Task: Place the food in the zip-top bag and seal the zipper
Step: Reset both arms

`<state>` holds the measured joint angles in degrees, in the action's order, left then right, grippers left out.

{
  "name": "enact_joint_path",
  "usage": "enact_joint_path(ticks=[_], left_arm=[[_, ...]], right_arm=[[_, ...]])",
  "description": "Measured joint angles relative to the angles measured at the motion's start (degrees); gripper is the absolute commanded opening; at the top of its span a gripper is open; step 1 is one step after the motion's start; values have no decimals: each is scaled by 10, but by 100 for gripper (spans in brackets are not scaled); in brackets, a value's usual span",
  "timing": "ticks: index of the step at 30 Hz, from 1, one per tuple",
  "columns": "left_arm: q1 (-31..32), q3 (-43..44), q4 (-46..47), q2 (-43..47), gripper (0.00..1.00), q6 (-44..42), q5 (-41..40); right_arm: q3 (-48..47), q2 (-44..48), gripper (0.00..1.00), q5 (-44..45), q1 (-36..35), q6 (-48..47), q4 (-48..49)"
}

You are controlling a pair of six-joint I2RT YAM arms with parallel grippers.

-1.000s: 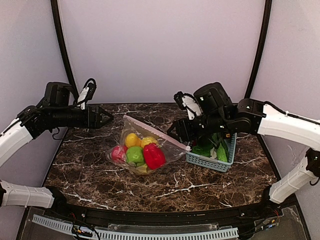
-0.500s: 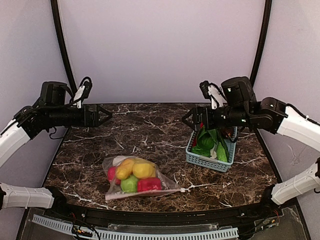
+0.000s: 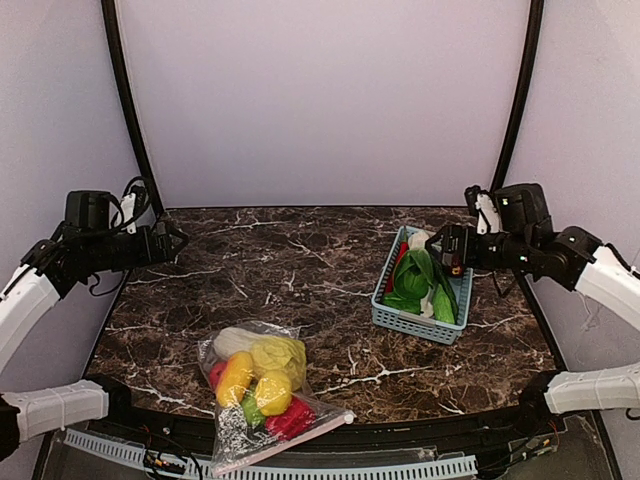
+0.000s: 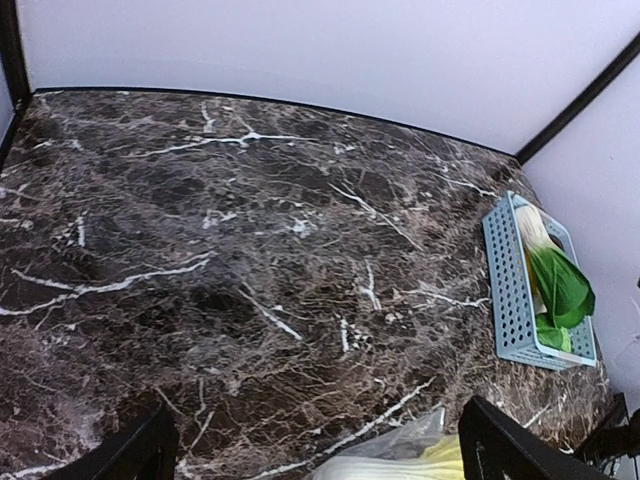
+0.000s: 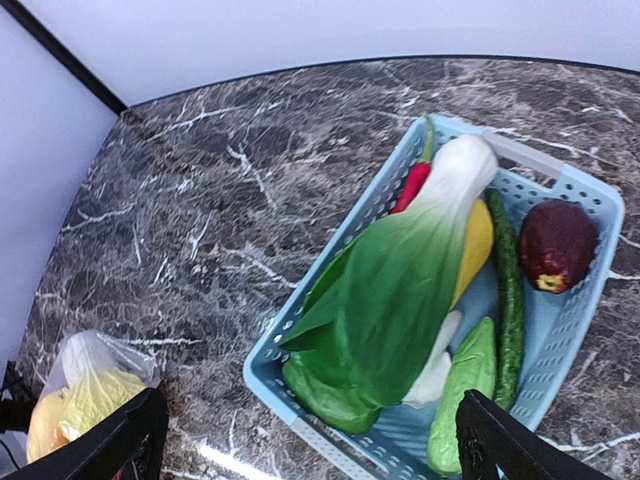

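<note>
The zip-top bag lies flat near the table's front edge, free of both grippers. Inside it, the food shows through the plastic: pale cabbage, orange-yellow pepper, lemon and a red fruit. The pinkish zipper runs along the bag's near edge; I cannot tell if it is sealed. My left gripper hangs open high at the far left, and its wrist view catches a corner of the bag. My right gripper stands open above the basket, empty.
A light-blue slotted basket sits at the right, holding a green leafy vegetable, a cucumber, a red chilli and a dark red round fruit. The bag's near end reaches the table's front rim.
Both grippers opened and let go of the bag, which dropped from mid-table height and now lies at the front edge. Both arms drew back outward, the right one over the basket.
</note>
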<state>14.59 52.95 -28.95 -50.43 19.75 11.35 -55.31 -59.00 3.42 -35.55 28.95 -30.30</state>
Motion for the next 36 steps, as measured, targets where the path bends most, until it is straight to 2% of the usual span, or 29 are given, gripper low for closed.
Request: enact_joint_path(ticks=[7, 9, 12, 18, 23, 36], left_arm=[[-155, -88, 53, 41, 99, 2, 16], [-181, -108, 62, 55, 99, -1, 10], [-186, -119, 65, 90, 99, -20, -9], [-186, -124, 69, 188, 99, -83, -51], [-186, -170, 76, 266, 99, -125, -88], [-186, -184, 80, 290, 99, -136, -116]], right_arm=[[55, 68, 99, -47, 165, -36, 15], [73, 87, 99, -56, 201, -51, 16], [99, 127, 99, -66, 240, -74, 23], [169, 236, 99, -60, 257, -118, 84], [239, 316, 99, -52, 258, -140, 134], [270, 325, 99, -49, 258, -150, 164]])
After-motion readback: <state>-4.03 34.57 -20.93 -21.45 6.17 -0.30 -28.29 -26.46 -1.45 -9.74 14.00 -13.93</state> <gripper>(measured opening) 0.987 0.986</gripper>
